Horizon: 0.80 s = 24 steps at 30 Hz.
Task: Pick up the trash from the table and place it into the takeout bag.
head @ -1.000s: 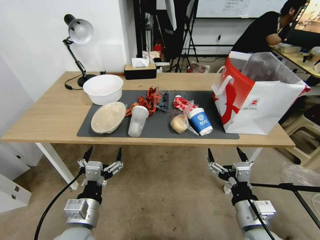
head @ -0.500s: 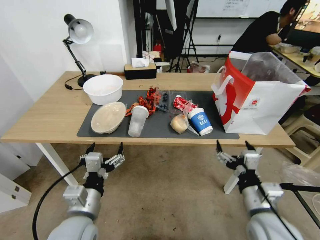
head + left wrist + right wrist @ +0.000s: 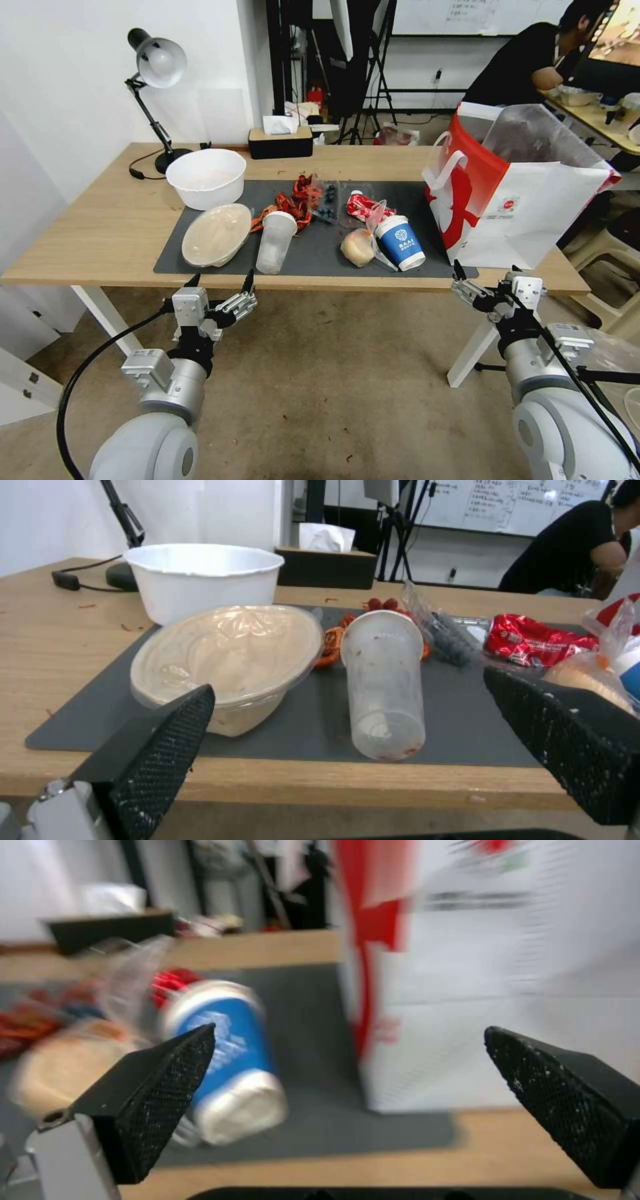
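On the table point(image 3: 100, 227) the trash lies along a dark grey mat point(image 3: 313, 257): an oval lidded container point(image 3: 217, 235), a frosted plastic cup point(image 3: 275, 243) on its side, a crumpled red wrapper point(image 3: 363, 205), a bagged bun point(image 3: 359, 247) and a blue-and-white paper cup point(image 3: 400, 243). The white-and-red takeout bag point(image 3: 527, 200) stands open at the right end. My left gripper point(image 3: 222, 278) is open, just before the table's front edge, facing the frosted cup point(image 3: 383, 680) and the container point(image 3: 230, 655). Also open, my right gripper point(image 3: 485, 270) is at the edge, before the paper cup point(image 3: 230, 1050) and the bag point(image 3: 480, 965).
A white bowl point(image 3: 205, 177), a desk lamp point(image 3: 157, 67) and a tissue box point(image 3: 280, 141) stand at the back. Red shell scraps point(image 3: 290, 203) and a clear pack of blueberries point(image 3: 325, 199) lie mid-mat. A black tripod leg point(image 3: 600, 377) crosses the floor at right.
Both grippers have risen a little and moved forward toward the table's front edge, still open. The right one has also shifted to the right, toward the bag.
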Motion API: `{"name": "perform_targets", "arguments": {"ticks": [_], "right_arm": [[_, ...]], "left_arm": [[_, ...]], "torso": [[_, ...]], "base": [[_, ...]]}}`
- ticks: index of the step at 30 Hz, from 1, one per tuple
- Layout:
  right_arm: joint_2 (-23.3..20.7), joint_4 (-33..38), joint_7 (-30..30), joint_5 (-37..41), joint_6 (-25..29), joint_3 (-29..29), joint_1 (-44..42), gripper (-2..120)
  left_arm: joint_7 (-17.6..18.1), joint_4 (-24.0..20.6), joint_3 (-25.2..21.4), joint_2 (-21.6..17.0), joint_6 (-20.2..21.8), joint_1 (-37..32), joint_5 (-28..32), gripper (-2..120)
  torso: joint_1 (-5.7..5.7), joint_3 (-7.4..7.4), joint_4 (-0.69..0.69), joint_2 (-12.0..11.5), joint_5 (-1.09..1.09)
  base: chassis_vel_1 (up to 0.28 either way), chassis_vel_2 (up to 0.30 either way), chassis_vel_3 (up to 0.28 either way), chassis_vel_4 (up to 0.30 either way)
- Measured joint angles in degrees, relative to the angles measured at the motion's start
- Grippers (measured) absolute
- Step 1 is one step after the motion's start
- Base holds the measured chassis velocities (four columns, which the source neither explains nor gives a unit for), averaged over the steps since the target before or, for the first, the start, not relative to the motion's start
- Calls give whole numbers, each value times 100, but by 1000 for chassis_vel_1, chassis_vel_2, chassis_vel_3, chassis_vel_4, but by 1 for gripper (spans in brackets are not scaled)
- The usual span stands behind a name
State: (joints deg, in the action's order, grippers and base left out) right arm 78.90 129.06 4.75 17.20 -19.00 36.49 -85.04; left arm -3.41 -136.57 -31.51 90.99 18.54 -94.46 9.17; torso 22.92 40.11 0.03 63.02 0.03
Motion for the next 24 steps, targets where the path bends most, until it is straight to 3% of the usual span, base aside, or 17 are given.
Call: {"name": "perform_targets", "arguments": {"ticks": [4, 13, 24], "right_arm": [[-195, -328, -22, 265, 305, -199, 196, 100], [-382, -462, -170, 588, 394, -343, 328, 100], [-861, -1138, -332, 1065, 446, -636, 847, 100]], "left_arm": [[-10, 34, 2, 6, -73, 2, -1, 100], [-34, 45, -1, 21, -198, -60, -27, 100], [-39, 53, -19, 56, -382, -131, -76, 100]], "torso": [[2, 0, -2, 0, -1], [1, 0, -4, 0, -3], [1, 0, -4, 0, -3]], "base": [[0, 0, 0, 0], [0, 0, 0, 0], [0, 0, 0, 0]]}}
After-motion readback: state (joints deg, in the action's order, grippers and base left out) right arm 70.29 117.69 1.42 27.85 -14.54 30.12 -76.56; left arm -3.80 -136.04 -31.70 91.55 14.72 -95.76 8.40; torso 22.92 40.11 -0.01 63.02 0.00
